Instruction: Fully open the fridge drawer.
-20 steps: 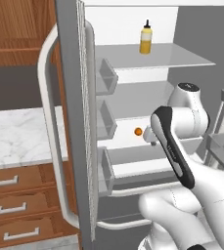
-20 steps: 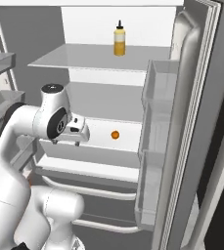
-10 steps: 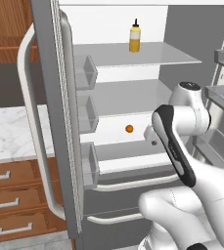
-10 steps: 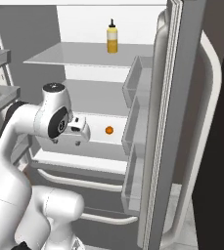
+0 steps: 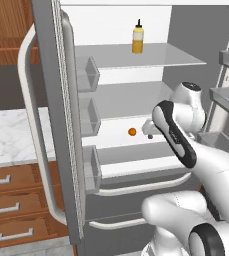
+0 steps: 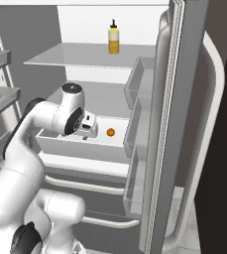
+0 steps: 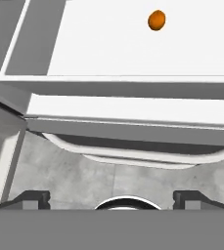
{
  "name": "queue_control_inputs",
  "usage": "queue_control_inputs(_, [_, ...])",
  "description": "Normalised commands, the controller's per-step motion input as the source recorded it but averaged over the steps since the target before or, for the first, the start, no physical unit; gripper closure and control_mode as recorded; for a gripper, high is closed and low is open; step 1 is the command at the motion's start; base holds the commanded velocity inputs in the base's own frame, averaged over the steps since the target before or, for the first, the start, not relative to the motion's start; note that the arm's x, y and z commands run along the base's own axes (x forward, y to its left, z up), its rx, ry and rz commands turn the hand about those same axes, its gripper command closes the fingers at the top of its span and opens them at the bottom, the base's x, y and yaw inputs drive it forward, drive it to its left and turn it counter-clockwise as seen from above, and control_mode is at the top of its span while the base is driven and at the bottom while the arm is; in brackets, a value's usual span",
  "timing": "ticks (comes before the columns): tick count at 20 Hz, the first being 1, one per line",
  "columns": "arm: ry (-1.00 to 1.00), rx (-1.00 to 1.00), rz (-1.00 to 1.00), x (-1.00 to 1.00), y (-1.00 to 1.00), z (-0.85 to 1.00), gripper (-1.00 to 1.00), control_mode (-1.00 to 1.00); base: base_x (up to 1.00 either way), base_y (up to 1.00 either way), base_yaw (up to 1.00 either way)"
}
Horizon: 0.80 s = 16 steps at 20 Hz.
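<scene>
The fridge drawer (image 6: 80, 147) sat low in the open fridge, under the glass shelves, and it was pulled out part of the way. Its white inside showed from above, and a small orange ball (image 6: 110, 132) lay in it near the back. The long pale bar handle (image 5: 143, 186) curved across the grey front. Just below it was the second drawer (image 5: 136, 210) with its own bar handle, pushed in.

The white arm rose from the floor base, bent at the elbow and reached forward toward the drawer. The gripper (image 6: 86, 134) hung over the floor in front of the drawer, pointing down, well short of the orange ball. In the hand view the two dark fingertips (image 7: 33, 197) stood far apart at the bottom, with nothing between them.

In the left base view the arm covered most of the gripper and the right end of the drawer. In the right base view the arm hid the left part of the drawer front.

A yellow bottle (image 5: 138, 39) stood upright on the top shelf. The fridge doors (image 5: 61, 125) hung wide open on both sides, with small bins inside them. Brown wooden drawers (image 5: 11, 207) sat under a marble counter (image 5: 8, 135) to the left
</scene>
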Motion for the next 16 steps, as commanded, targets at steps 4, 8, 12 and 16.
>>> queue_control_inputs(4, [0.00, 0.01, 0.00, 0.63, 0.00, -0.08, -1.00, -1.00, 0.00, 0.00, 0.00])
queue_control_inputs(8, [0.00, 0.00, 0.00, 0.50, 0.00, -0.23, -1.00, -1.00, 0.00, 0.00, 0.00])
queue_control_inputs(12, [0.00, 0.00, 0.00, 0.34, 0.00, -0.41, -1.00, -1.00, 0.00, 0.00, 0.00])
queue_control_inputs(16, [0.00, 0.00, 0.00, 0.34, 0.00, -0.50, -1.00, -1.00, 0.00, 0.00, 0.00])
